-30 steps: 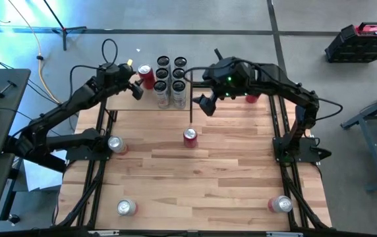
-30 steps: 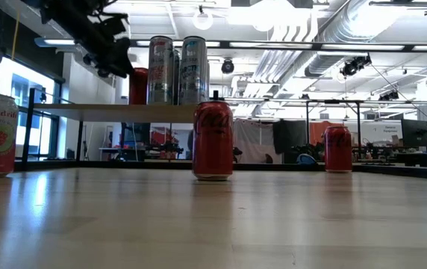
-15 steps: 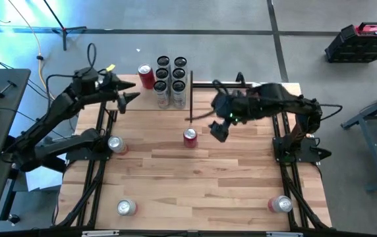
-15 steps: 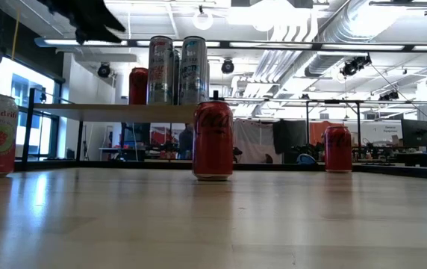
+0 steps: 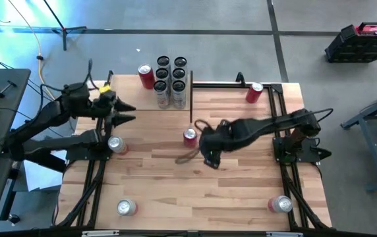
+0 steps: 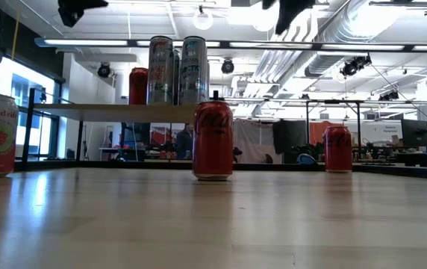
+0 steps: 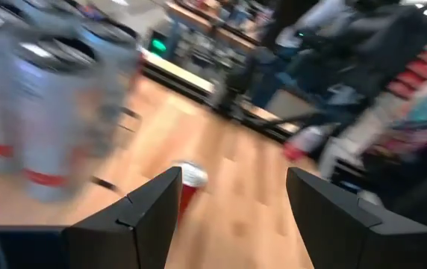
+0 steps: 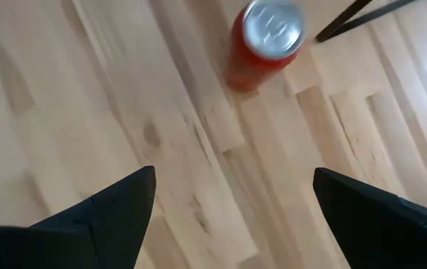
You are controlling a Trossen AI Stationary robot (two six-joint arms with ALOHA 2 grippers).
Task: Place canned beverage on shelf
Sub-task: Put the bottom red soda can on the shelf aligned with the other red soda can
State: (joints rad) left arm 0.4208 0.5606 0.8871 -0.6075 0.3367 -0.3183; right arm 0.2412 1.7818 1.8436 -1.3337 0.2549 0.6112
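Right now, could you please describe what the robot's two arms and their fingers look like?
Both arms are matte black with jointed segments and thin black cables looping alongside. The left end effector carries a small yellow tag nearby; the right end effector is plain. The fingers are dark, flat, tapering wedges.

Lab — exposed ducts (image 6: 333, 30), robot rigs behind.

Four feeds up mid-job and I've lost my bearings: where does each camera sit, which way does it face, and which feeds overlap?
High view: overhead, looking straight down; both arms show, left gripper and right gripper.
Low view: tabletop height, looking level across to the shelf; only dark arm parts at top.
Left wrist view: faces forward between its own open fingers across the table.
Right wrist view: looks down on the table between open fingers.
Shared: the central red can shows in the high, low and right wrist views.
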